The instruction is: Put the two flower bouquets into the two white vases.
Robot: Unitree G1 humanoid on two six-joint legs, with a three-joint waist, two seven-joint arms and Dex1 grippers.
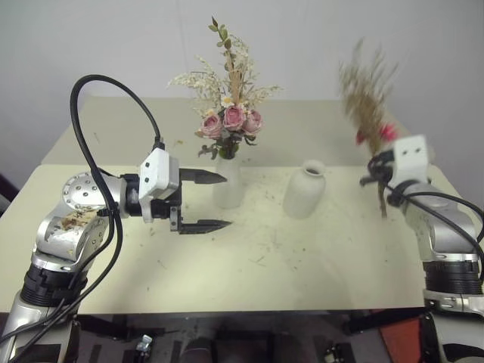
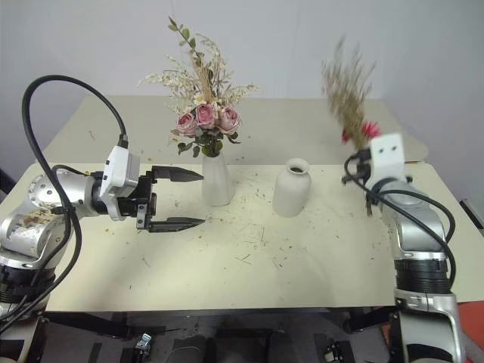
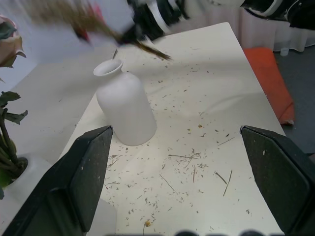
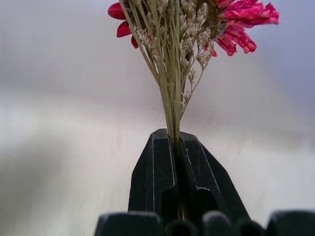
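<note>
Two black fingers of the left gripper point(image 1: 215, 201) gape wide near the tall vase point(image 1: 228, 181) holding the rose bouquet point(image 1: 229, 98). Right gripper point(image 4: 175, 147) clenches the dried bouquet point(image 2: 349, 94) aloft, beside the empty round vase point(image 2: 292, 187) on the desk point(image 1: 318, 265).

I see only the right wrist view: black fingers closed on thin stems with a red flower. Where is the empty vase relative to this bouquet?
Observer: The shorter white vase stands empty on the table, to the left of the right gripper and lower than the dried bouquet it holds.
Operator: Is the other vase already filled?
Observer: Yes, the tall slim vase holds the pink rose bouquet.
Operator: Is the left gripper in the way?
Observer: No, the left gripper is open beside the tall slim vase, on the side away from the empty one.
</note>
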